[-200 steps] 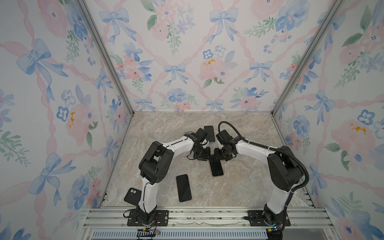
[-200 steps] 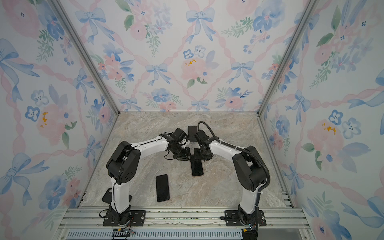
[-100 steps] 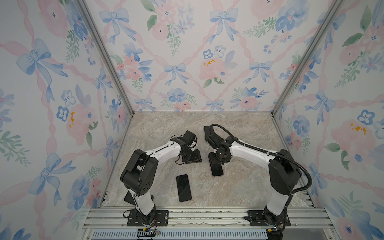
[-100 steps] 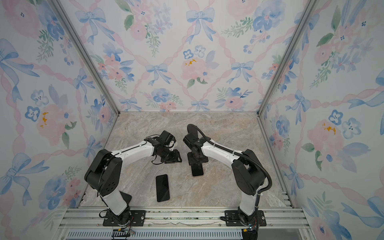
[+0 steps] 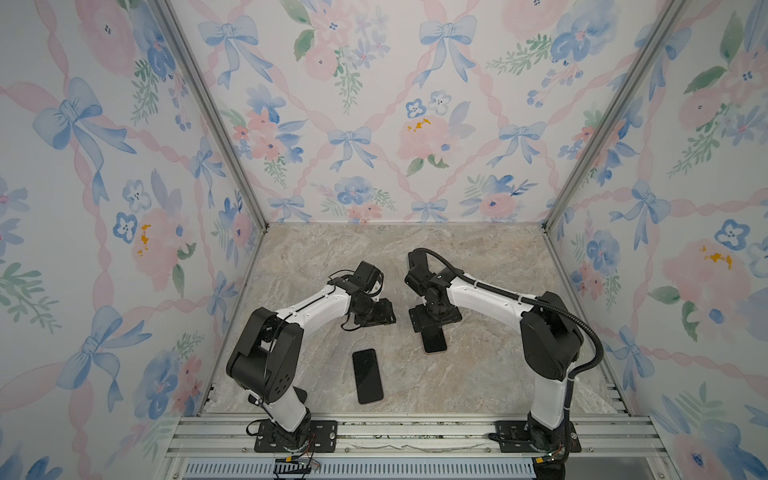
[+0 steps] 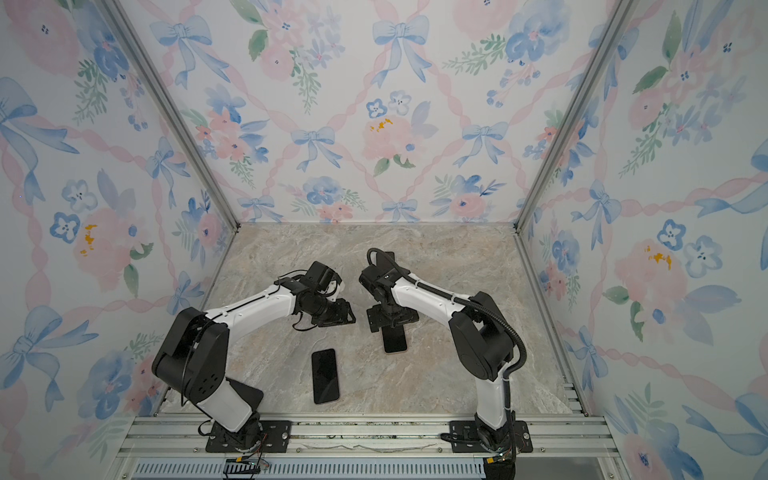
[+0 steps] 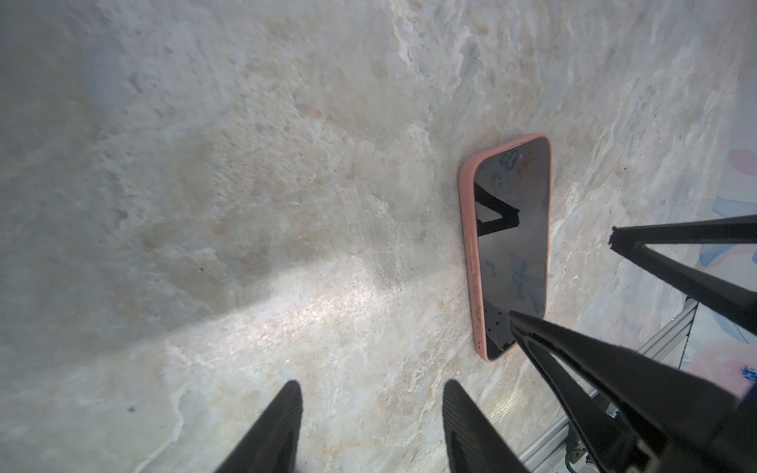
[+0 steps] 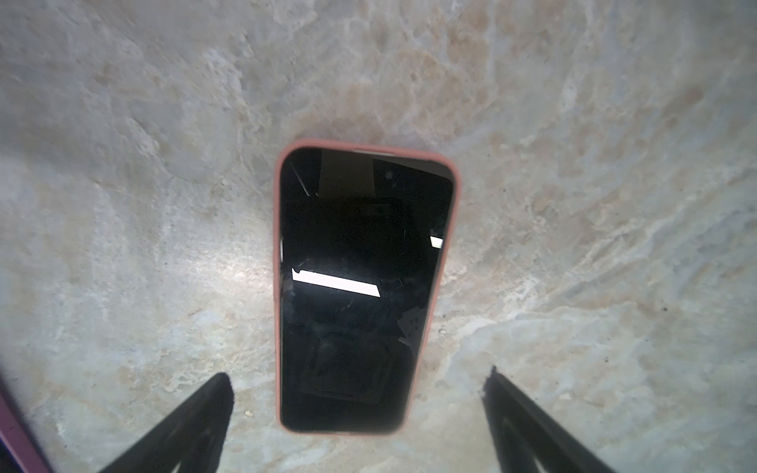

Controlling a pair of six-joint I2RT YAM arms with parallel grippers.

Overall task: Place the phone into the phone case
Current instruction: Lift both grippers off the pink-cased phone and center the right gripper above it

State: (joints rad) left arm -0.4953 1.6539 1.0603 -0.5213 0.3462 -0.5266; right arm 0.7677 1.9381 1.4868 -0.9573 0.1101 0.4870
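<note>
The phone (image 8: 360,266) lies screen up on the marble table, seated inside a pink phone case (image 8: 279,286) whose rim shows all round it. In both top views it sits mid-table (image 5: 435,345) (image 6: 395,343). My right gripper (image 8: 357,374) (image 5: 434,320) hovers over its far end, open wide, one finger on each side and neither touching it. My left gripper (image 7: 370,387) (image 5: 380,313) is open over bare table to the left, with nothing between its fingers. The left wrist view shows the cased phone (image 7: 512,245) off to the side, under the right gripper's fingers (image 7: 614,237).
A second black phone (image 5: 367,376) (image 6: 325,376), without a case, lies nearer the front edge between the arms. A purple edge (image 8: 12,434) shows at the corner of the right wrist view. Patterned walls (image 5: 124,249) close in three sides, and an aluminium rail (image 5: 395,428) runs along the front.
Both grippers have opened and moved apart. The left one drew away to the left of the cased phone, and the right one let go above it. The phone stayed flat.
</note>
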